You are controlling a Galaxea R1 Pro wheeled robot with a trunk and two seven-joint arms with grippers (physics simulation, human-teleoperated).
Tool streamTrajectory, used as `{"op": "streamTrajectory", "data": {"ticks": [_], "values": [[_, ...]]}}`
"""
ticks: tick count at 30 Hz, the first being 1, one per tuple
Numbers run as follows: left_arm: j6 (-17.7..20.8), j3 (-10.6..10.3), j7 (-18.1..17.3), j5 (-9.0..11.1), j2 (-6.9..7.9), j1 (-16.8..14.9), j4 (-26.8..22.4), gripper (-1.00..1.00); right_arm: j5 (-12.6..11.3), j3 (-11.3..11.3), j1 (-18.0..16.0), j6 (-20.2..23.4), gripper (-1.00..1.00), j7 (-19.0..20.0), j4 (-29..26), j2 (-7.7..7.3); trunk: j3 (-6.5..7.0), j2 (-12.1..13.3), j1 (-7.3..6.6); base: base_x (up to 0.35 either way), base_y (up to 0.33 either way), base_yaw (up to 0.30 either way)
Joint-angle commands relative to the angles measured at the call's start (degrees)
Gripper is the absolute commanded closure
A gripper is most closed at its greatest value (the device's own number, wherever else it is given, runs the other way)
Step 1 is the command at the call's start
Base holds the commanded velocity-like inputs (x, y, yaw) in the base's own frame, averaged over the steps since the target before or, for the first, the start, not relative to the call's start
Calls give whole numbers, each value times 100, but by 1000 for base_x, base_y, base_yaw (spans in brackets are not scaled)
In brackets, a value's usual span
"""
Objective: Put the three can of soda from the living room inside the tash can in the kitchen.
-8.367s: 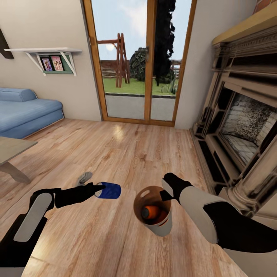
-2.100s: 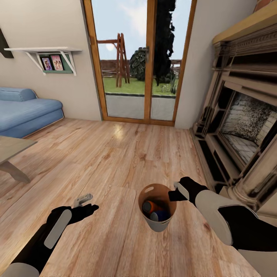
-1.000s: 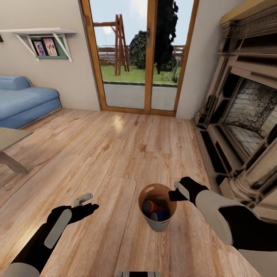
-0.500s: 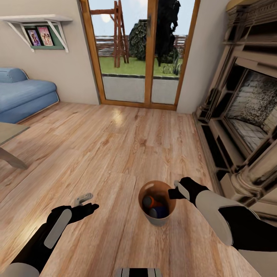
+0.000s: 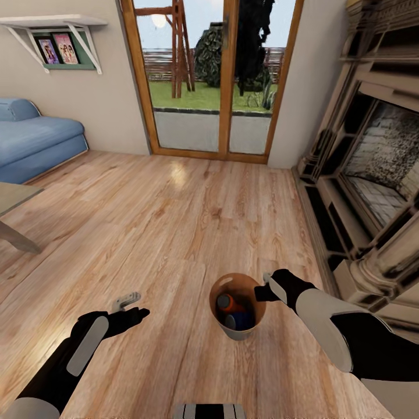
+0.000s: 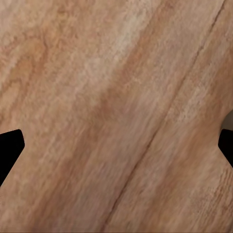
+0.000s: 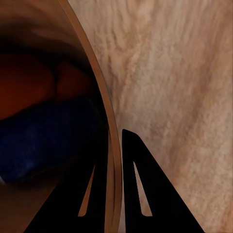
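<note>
1. Blue can (image 5: pixel 240 320) left the left hand (image 5: pixel 135 315); now in the bin (image 5: pixel 237 333) with the orange can (image 5: pixel 228 302).
2. Left hand empty, fingers apart, pulled back low.
3. Camera tilted down; not object motion.

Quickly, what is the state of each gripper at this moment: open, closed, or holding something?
Left gripper: open, holding nothing, above the wood floor.
Right gripper: closed on the rim of the trash can, one finger inside and one outside.

The pale grey-beige trash can (image 5: pixel 237 307), brown inside, is held upright above the wood floor (image 5: pixel 174 233); an orange can (image 5: pixel 228 302) and a blue can (image 5: pixel 241 320) are seen lying inside it.
</note>
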Motion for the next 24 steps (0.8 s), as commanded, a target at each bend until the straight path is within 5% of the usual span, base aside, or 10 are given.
{"op": "streamTrajectory", "data": {"ticks": [1,9,24], "values": [[-1,1,1,0,-1,-2,1,-100,-61,-73,-3,-1,100,27,-4,1,-22,-2,1,0,0,0],[-1,-8,2,0,-2,-4,4,-100,-62,-72,-3,-1,100,28,-4,1,-89,-6,9,0,0,0],[-8,-51,-2,0,-3,-3,1,-100,-62,-72,-3,-1,100,28,-4,1,-421,-26,48,0,0,0]]}}
